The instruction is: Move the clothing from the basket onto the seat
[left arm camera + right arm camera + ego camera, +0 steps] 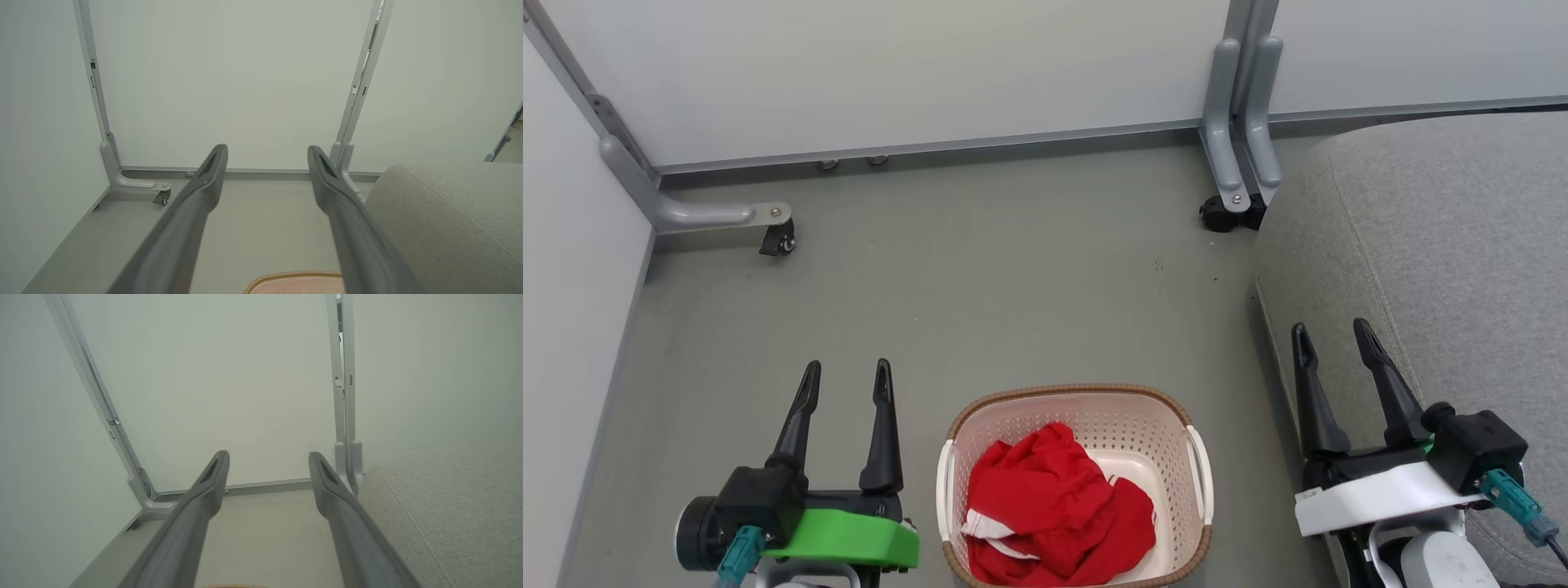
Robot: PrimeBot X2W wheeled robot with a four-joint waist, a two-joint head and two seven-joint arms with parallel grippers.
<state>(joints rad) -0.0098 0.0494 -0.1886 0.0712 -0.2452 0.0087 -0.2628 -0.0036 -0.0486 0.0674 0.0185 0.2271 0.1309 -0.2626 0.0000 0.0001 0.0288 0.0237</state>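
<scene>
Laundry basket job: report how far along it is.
Done: nothing. The red clothing lies bunched in the laundry basket, and the visible part of the grey sofa cushion bears no garment. In hand: nothing; the left claw and right claw are open and empty, one on either side of the basket. Left: grasp the clothing, lift it out and set it on the cushion.

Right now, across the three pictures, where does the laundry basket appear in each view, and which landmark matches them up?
Head view: laundry basket at bottom centre, between left gripper and right gripper, red clothing inside.
Left wrist view: its brown rim pokes up from the bottom edge, right of centre.
Right wrist view: a faint sliver of rim on the bottom edge, left of centre.
Shared landmark: the grey seat, on the right in all three.
</scene>
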